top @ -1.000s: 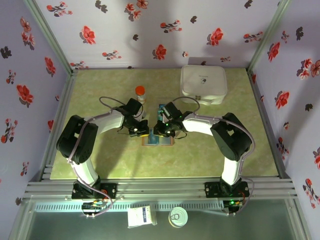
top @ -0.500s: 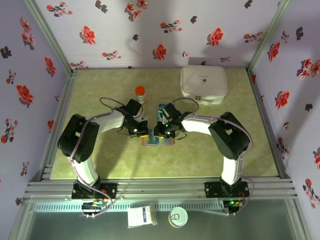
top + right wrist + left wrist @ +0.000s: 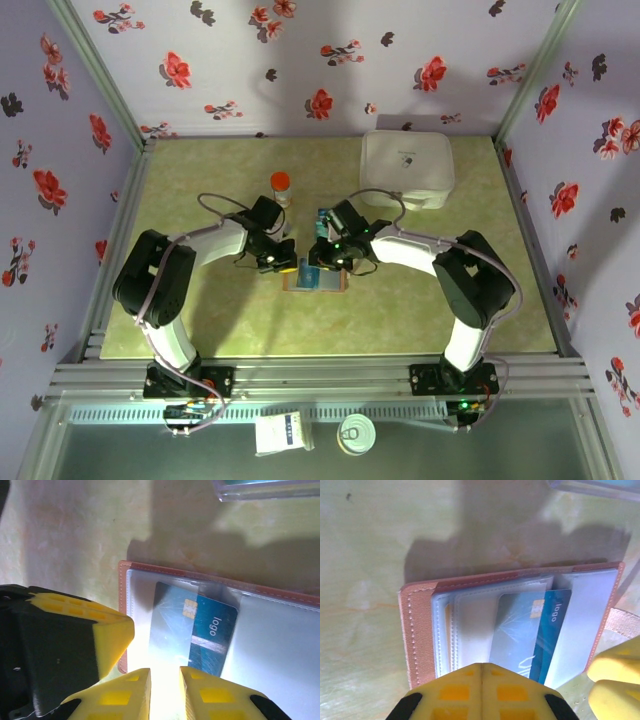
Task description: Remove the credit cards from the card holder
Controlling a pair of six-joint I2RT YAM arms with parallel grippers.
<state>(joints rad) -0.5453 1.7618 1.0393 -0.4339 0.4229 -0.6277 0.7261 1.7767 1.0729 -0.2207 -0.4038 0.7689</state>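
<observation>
the card holder (image 3: 315,280) lies open and flat on the green table (image 3: 400,320), near its middle, between the two arms. its brown stitched cover (image 3: 412,635) frames a stack of clear plastic pockets (image 3: 465,630). one teal credit card (image 3: 547,635), with a gold chip and the word "logo", sits tilted in a pocket, part of it under cloudy plastic and part showing plainly.

the left claw (image 3: 481,672) is closed, its yellow fingers pressed together with nothing seen between them, tips at the near edge of the pockets. the right claw (image 3: 165,680) stands just beside it, fingers a narrow gap apart over the lower end of the card. glare fills the gap and i cannot tell whether the card is pinched.

just beyond the holder lies a clear case (image 3: 265,490) with something teal inside. farther back stand a small bottle (image 3: 281,186) with an orange cap and a closed white case (image 3: 407,170).
</observation>
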